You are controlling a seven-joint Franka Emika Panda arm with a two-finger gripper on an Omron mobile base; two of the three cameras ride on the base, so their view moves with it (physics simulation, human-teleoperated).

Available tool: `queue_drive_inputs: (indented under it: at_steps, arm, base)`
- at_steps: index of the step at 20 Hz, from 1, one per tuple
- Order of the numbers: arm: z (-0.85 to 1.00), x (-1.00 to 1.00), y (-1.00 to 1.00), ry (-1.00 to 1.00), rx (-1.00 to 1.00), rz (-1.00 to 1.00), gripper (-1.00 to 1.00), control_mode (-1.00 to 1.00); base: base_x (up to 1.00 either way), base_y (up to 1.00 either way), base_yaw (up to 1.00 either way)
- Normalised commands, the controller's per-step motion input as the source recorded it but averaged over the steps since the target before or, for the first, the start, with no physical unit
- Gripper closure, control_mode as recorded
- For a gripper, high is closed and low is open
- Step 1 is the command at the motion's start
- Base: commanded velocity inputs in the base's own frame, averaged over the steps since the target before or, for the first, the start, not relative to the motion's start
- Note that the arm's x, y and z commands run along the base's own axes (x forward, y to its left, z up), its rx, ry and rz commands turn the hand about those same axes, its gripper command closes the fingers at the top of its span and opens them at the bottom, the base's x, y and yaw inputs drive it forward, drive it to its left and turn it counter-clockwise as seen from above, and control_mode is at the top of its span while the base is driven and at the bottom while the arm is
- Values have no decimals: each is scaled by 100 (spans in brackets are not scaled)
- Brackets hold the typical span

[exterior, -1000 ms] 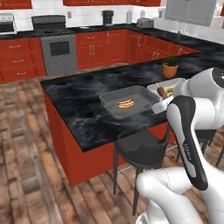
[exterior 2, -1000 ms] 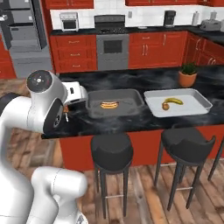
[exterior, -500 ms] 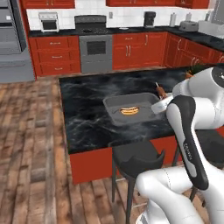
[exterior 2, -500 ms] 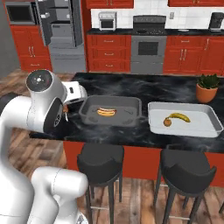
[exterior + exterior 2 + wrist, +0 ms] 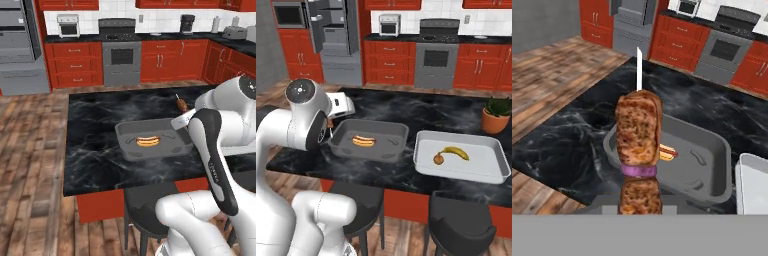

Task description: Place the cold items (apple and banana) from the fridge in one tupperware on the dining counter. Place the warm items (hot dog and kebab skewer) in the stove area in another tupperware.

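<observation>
The step in hand is judged to be the delivery of the kebab skewer (image 5: 639,150) into the grey tupperware (image 5: 343,145) that already holds the hot dog (image 5: 363,141). To do it well, the skewer should be carried forward until its whole length is over the tray floor, lowered close to that floor, and only then released, so that it is not dropped across the rim or onto the hot dog. A spot beside the hot dog, on the bare part of the floor, is preferred.

The gripper (image 5: 640,207) is clamped narrowly on the skewer's middle; in the hand view the meat rises straight up from between the fingertips, with the pale stick pointing beyond. The grey tupperware lies ahead of and below the gripper, its near rim just past the skewer. The white tupperware (image 5: 496,165) with the apple (image 5: 439,159) and banana (image 5: 457,152) is set off to one side, beyond the grey one.

The arm is folded high, the elbow raised above the dining counter (image 5: 95,150) edge and the hand held level beside the tray's end.
</observation>
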Motion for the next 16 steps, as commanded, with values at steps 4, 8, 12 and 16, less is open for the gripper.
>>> queue_drive_inputs:
  at_steps: [4, 8, 12, 16]
  arm:
    - [0, 50, -5, 8, 1, 8, 100, -100]
    - [-26, 100, -1, 39, -8, 17, 100, -100]
    - [-60, 90, -11, 43, -22, 28, 100, -100]
    - [-55, 47, -39, 14, -12, 35, 100, -100]
  base:
    - [46, -16, 8]
    - [0, 0, 0]
    - [0, 0, 0]
    - [0, 0, 0]
